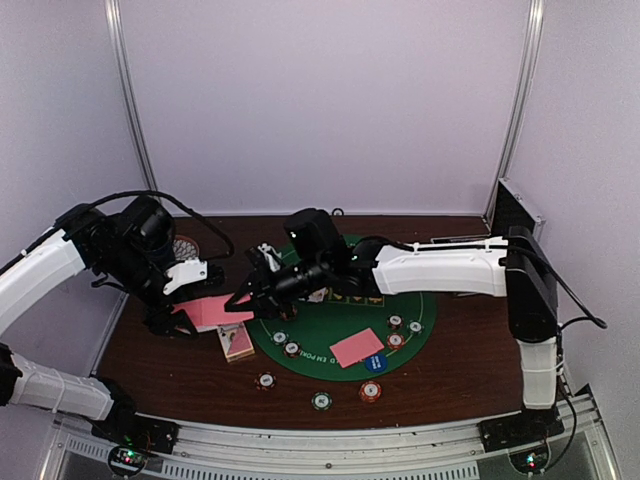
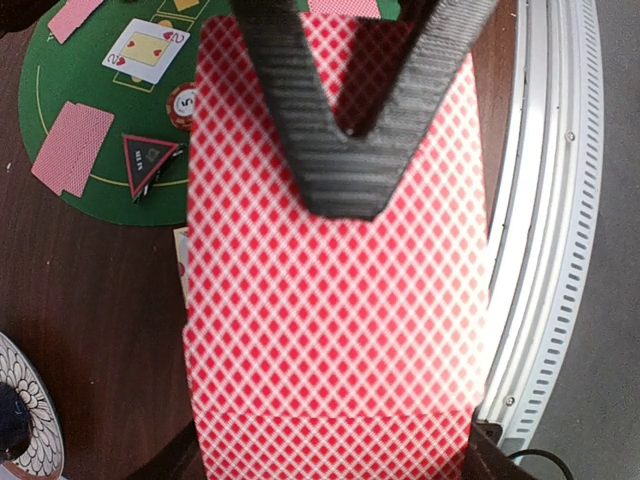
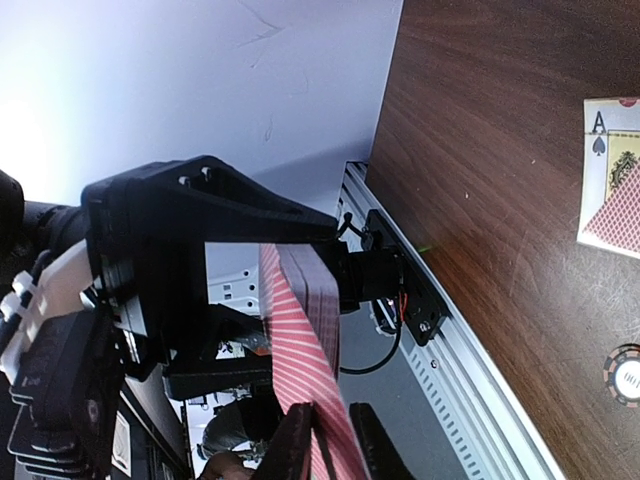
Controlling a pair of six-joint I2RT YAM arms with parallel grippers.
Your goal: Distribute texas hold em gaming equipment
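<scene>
Presently, left gripper point(image 2: 345, 195): clenched on pink-backed deck point(image 2: 335, 330), held up as dispenser.
Right gripper point(image 3: 330, 450): closing on the deck's edge, likely to deal.

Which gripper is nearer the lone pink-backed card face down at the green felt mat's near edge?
Right. The right gripper is at the mat's left edge, left of the card; the left gripper, holding the pink deck, is farther left, off it.
</scene>
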